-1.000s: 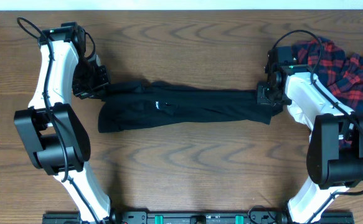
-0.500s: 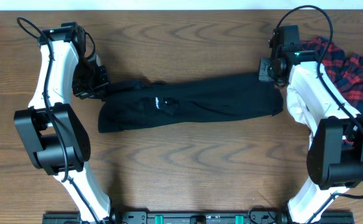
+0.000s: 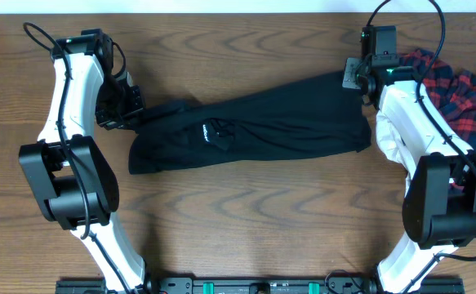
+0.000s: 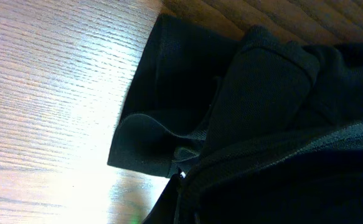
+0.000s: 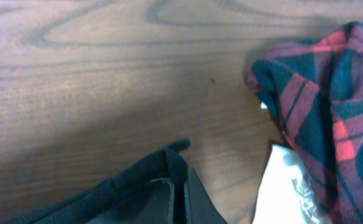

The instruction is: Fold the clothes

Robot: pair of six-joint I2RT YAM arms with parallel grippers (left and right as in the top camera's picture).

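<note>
Counter (image 3: 246,220): brown wood grain, carries all items.

L arm (image 3: 66,147): white w/ black joints, runs up the counter's left side, wrist bent in toward the centre.

R arm (image 3: 429,180): same build, along the right side, wrist reaching toward the far edge.

Black shirt (image 3: 262,131): lies as a long band across the counter's centre, nearer the far edge than the near one. Left end is narrow and bunched. Right end is wider, w/ its far-right corner drawn up toward the far edge, so the top hem slants. Left wrist view shows a sleeve end flat on the wood, fabric folded over itself beside it.

Plaid garment (image 3: 466,94): red/navy, crumpled at the far right corner, partly behind R arm, apart from the black shirt.

White piece (image 5: 287,186): touches the plaid's lower edge in the right wrist view; extent unclear.

L gripper (image 3: 133,116): closed, clamped on the black shirt's left end. Jaws mostly buried in fabric.

R gripper (image 3: 362,80): closed, pinching the black shirt's far-right corner. Right wrist view shows the hem caught between the jaws.

Logo (image 3: 208,135): small white mark on the shirt, left of its mid-length.
</note>
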